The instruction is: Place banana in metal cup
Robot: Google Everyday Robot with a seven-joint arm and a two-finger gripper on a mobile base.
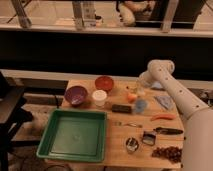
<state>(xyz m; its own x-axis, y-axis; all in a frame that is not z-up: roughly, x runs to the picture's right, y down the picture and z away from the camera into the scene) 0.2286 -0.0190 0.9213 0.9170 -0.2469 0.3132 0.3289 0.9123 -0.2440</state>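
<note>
Metal cup: near table edge, right of green tray, well apart from gripper.
Gripper: far side, beside orange fruit; grip state cannot tell.

The gripper, just beside the orange fruit, was indistinct; the arm was cut off by the right and bottom edges.

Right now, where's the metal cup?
In the camera view, the metal cup sits near the front edge of the table, between the green tray and a small black square frame. The hand is farther back, by the orange fruit.
</note>
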